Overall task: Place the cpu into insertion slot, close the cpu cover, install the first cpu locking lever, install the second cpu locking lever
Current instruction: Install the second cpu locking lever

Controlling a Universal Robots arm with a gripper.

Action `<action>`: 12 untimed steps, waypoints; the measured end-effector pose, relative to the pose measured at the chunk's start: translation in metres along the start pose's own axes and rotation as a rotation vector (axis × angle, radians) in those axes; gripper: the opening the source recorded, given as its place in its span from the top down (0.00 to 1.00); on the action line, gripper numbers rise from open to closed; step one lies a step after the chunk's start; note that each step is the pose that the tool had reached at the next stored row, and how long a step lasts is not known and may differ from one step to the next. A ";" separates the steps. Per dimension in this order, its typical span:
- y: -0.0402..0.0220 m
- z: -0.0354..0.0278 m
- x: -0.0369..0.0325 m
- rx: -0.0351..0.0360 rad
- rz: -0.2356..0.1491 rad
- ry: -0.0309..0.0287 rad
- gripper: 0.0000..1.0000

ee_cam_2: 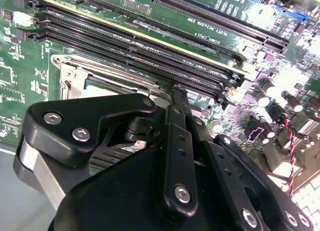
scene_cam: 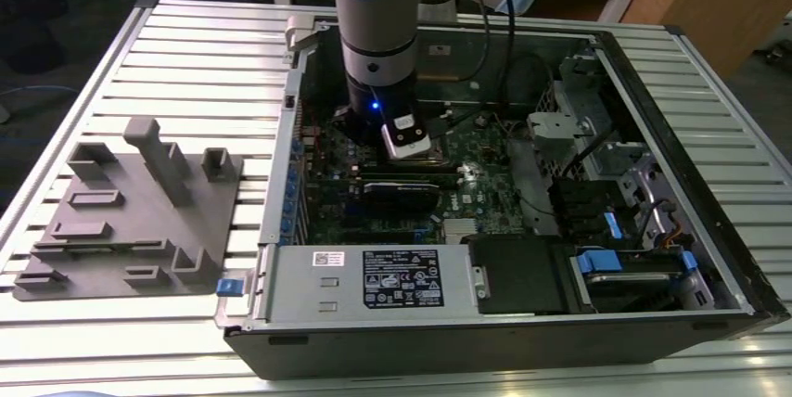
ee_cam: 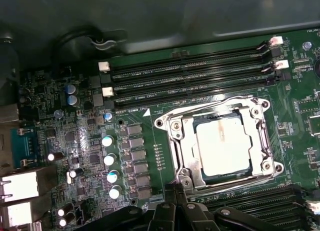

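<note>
In the first wrist view the cpu point(ee_cam: 221, 148), a silver-grey square chip, lies flat in the insertion slot point(ee_cam: 161, 123) on the green motherboard. The silvery cpu cover point(ee_cam: 184, 152) lies down over it and frames the chip. Thin wire levers point(ee_cam: 205, 104) run along the socket's edges; whether they are latched I cannot tell. My gripper point(ee_cam: 175, 192) is shut with nothing between its black fingers point(ee_cam: 167, 197), its tips just beside one edge of the socket. In the second wrist view the gripper point(ee_cam_2: 176, 98) sits next to the cover point(ee_cam_2: 70, 77). In the exterior view the gripper point(scene_cam: 402, 154) hangs low over the board.
Long black memory slots point(ee_cam: 195, 73) run beside the socket, and more of them point(ee_cam: 250, 196) lie near my fingers. Capacitors point(ee_cam: 109, 158) stand nearby. The open computer case point(scene_cam: 619, 72) walls the board in. A grey fixture point(scene_cam: 136, 211) sits on the slatted table at the exterior view's left.
</note>
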State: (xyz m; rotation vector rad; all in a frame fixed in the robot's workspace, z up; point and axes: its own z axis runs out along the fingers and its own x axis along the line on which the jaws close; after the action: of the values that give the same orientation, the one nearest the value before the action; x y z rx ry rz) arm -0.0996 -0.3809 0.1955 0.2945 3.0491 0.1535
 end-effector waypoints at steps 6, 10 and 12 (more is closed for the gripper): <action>-0.0005 0.0005 0.0023 0.0003 0.000 0.0000 0.89; -0.0003 -0.0014 0.0022 -0.0003 0.000 -0.0003 0.89; 0.0000 -0.0048 0.0020 0.0001 0.000 -0.0001 0.89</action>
State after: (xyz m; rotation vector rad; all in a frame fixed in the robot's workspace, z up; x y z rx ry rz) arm -0.1020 -0.3809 0.2001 0.2950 3.0490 0.1533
